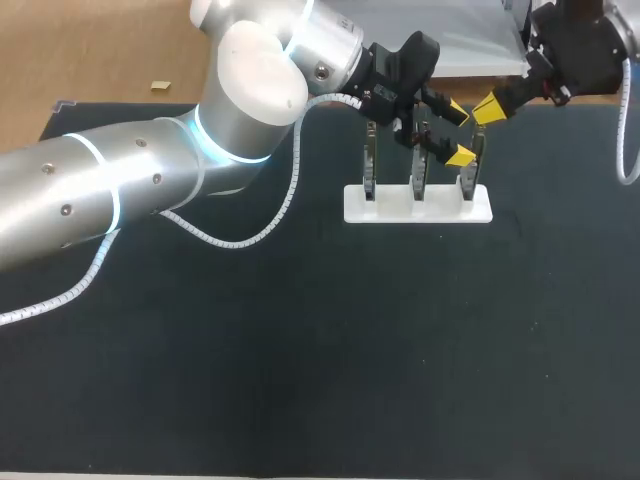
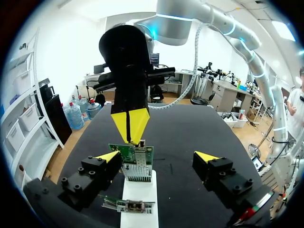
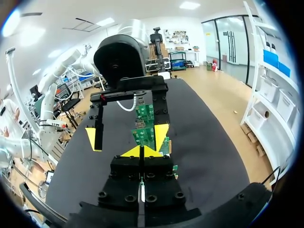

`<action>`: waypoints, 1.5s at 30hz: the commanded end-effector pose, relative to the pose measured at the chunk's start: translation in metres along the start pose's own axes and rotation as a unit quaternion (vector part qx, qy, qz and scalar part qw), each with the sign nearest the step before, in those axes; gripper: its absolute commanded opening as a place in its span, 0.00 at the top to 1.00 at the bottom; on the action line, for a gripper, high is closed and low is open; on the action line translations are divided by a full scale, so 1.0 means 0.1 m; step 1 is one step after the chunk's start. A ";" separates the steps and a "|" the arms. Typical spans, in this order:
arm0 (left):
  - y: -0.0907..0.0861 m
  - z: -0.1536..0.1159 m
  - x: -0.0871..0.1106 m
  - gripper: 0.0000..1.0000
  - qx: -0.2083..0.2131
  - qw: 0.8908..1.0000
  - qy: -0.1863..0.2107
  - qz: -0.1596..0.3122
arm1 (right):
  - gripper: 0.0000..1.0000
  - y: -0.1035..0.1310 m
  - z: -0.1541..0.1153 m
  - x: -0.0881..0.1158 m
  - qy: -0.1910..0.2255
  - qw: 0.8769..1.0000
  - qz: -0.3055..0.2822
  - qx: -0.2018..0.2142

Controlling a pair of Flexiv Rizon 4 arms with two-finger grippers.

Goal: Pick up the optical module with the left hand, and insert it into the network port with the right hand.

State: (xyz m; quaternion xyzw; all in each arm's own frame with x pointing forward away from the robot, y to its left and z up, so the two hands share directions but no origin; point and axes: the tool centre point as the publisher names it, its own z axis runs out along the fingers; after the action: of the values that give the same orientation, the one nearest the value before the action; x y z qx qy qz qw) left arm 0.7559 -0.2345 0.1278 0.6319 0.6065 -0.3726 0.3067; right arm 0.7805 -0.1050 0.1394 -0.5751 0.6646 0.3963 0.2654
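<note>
Right gripper (image 2: pixel 130 130) closed, apparently empty, just above top of upright board (image 2: pixel 137 170); left gripper (image 2: pixel 157 156) released, straddling board, apparently standing clear.

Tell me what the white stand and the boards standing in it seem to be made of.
Stand: likely plastic, plain white and matte, with no glare. Boards: green circuit board, probably fibreglass laminate, carrying silvery metal parts.
</note>
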 end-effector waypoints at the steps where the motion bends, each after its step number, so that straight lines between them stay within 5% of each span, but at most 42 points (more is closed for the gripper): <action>1: 0.01 0.00 -0.01 0.00 0.001 1.000 0.002 -0.001 | 1.00 -0.04 0.05 0.06 -0.003 1.000 -0.001 -0.001; 17: 0.06 -0.08 -0.05 0.00 -0.009 1.000 0.000 0.007 | 1.00 -0.05 -0.09 -0.07 -0.027 0.999 -0.016 0.016; 38: 0.16 -0.39 -0.35 0.00 -0.054 0.997 0.003 0.051 | 1.00 -0.01 -0.29 -0.22 -0.039 0.997 -0.029 0.057; 39: 0.17 -0.40 -0.36 0.00 -0.058 0.997 0.006 0.050 | 0.57 -0.01 -0.30 -0.22 -0.038 0.997 -0.023 0.063; 40: 0.17 -0.40 -0.36 0.00 -0.058 0.997 0.006 0.050 | 0.00 -0.01 -0.30 -0.22 -0.038 0.997 -0.023 0.063; 45: 0.17 -0.40 -0.36 0.00 -0.058 0.997 0.006 0.050 | 0.00 -0.01 -0.30 -0.22 -0.038 0.997 -0.023 0.063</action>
State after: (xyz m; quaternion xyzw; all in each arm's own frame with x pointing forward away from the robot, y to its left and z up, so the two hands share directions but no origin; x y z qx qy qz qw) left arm 0.7796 -0.2231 0.1787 0.6457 0.5953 -0.3190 0.3563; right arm 0.7957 -0.1180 0.1725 -0.5604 0.6602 0.3771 0.3284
